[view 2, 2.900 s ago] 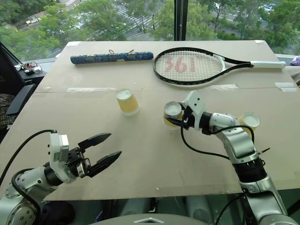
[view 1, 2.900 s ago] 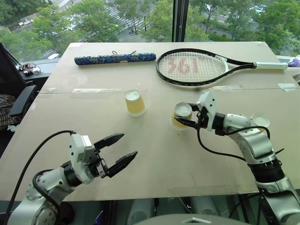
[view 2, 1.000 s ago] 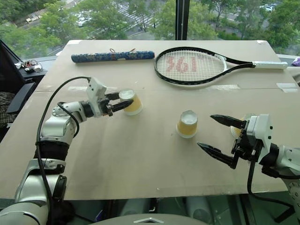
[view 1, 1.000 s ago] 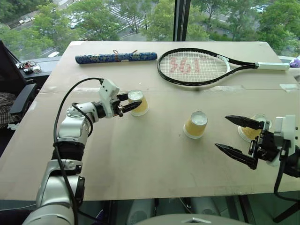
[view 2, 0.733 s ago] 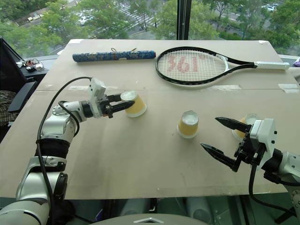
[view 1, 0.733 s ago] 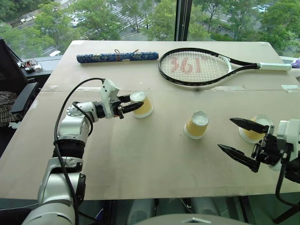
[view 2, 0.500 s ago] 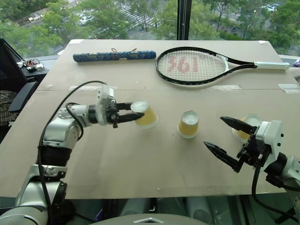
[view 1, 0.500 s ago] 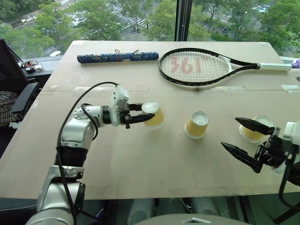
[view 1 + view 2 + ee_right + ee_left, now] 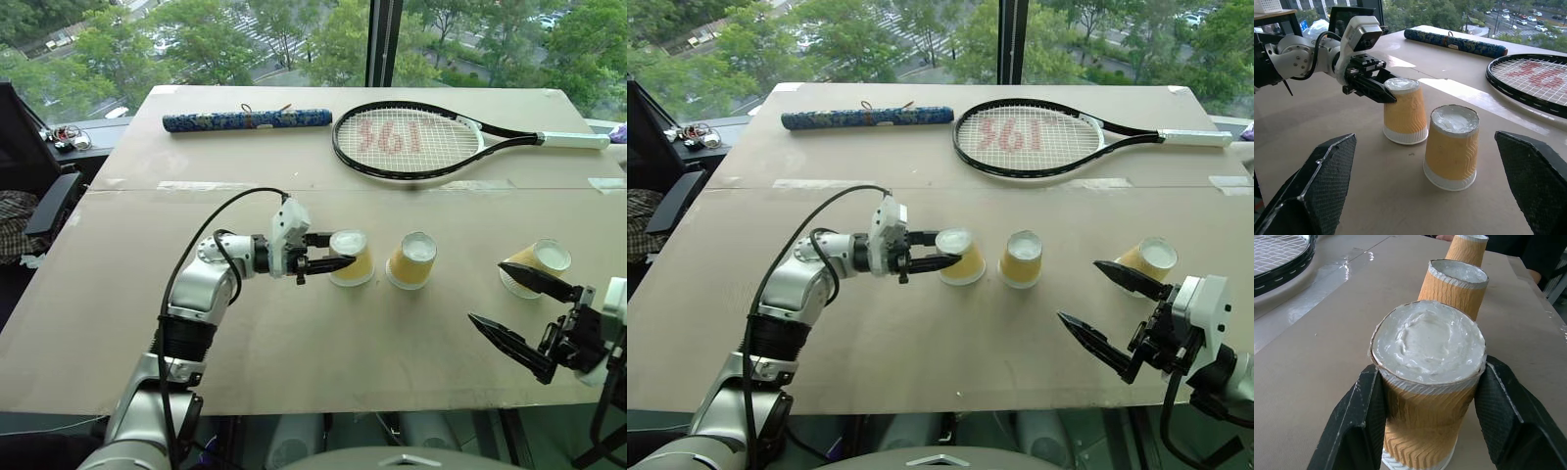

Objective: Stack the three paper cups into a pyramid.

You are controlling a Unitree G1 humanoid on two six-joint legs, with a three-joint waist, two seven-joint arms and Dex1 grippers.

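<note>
My left gripper clamps a yellow-orange tapered paper cup by its ribbed upper wall; light and crushable, I judge, so squeeze gently.

**Colours and patterns**

Three paper cups: yellow-orange ribbed walls, white ends. Tabletop plain tan. Racket at 12 o'clock: black frame, white strings, red marking, white grip. Blue patterned tube at 11 o'clock. End effector fingers black.

Table: three upturned cups; left gripper clamps leftmost cup, just beside middle cup; racket behind.
</note>
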